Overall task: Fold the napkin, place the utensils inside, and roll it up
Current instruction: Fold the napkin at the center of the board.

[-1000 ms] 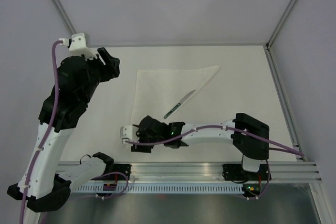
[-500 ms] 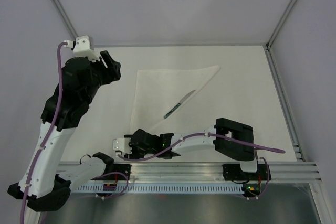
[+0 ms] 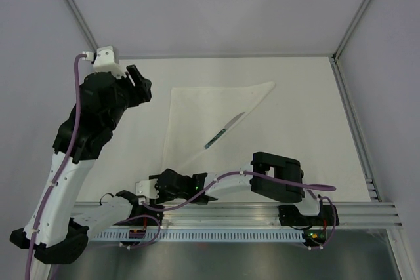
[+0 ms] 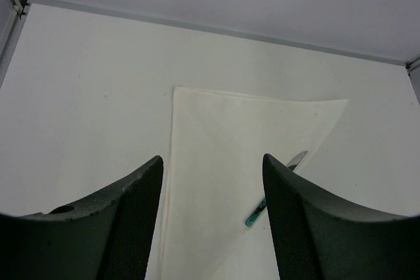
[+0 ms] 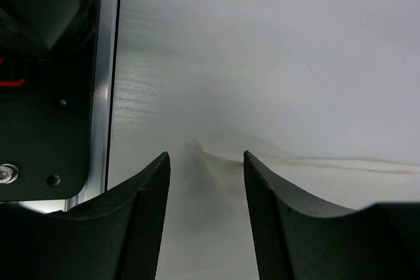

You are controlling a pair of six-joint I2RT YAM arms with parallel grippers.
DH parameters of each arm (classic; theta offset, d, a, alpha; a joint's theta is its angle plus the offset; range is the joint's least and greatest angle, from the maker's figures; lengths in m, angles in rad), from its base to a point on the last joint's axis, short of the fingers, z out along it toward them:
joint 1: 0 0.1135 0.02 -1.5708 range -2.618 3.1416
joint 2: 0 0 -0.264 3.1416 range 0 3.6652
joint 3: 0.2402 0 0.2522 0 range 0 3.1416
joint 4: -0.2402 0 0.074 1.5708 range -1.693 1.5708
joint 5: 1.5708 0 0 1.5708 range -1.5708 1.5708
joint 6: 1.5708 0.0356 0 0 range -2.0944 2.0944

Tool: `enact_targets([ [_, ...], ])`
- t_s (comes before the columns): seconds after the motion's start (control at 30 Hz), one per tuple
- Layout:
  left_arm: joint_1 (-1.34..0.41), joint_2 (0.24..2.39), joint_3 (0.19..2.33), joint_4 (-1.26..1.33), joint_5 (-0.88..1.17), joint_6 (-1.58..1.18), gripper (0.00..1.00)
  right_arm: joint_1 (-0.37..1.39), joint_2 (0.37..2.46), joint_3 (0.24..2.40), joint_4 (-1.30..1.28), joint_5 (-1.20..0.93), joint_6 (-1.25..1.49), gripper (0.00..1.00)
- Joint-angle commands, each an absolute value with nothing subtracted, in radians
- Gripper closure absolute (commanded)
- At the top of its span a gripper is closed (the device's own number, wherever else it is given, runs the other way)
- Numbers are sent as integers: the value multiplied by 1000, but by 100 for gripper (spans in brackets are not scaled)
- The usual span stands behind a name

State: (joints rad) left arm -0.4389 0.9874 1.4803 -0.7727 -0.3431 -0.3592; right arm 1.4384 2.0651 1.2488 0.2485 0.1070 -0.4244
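One napkin [image 3: 210, 109] is laid as a folded triangle on the table [image 3: 302, 109], with one utensil [image 3: 223, 130] on it. Two grippers are seen with jaws spread. The left gripper [image 4: 211, 172] is empty at far left, and the right gripper [image 5: 207, 162] is set around the napkin's near corner.

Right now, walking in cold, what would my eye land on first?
Probably the white napkin, lying as a triangle mid-table, nearly lost against the white table, with one slim dark utensil along its slanted edge. Next, the bulky black left arm reared up at the far left, the left tool open and pointed at the cloth. The right tool sits low by the near edge, open at the napkin's near corner.
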Motion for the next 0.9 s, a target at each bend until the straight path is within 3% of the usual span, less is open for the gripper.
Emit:
enact_targets([
  [0.0, -440, 982, 1468, -770, -360, -368, 34, 1445, 2094, 1282, 322, 129, -445, 46],
  [0.4, -440, 982, 1442, -769, -359, -370, 34, 1440, 2126, 1270, 356, 153, -463, 57],
  [0.63, -440, 986, 1425, -761, -356, -371, 34, 1419, 2121, 1293, 341, 158, -460, 73],
  [0.87, -440, 988, 1417, -752, -353, -365, 34, 1404, 2095, 1298, 327, 155, -449, 81],
])
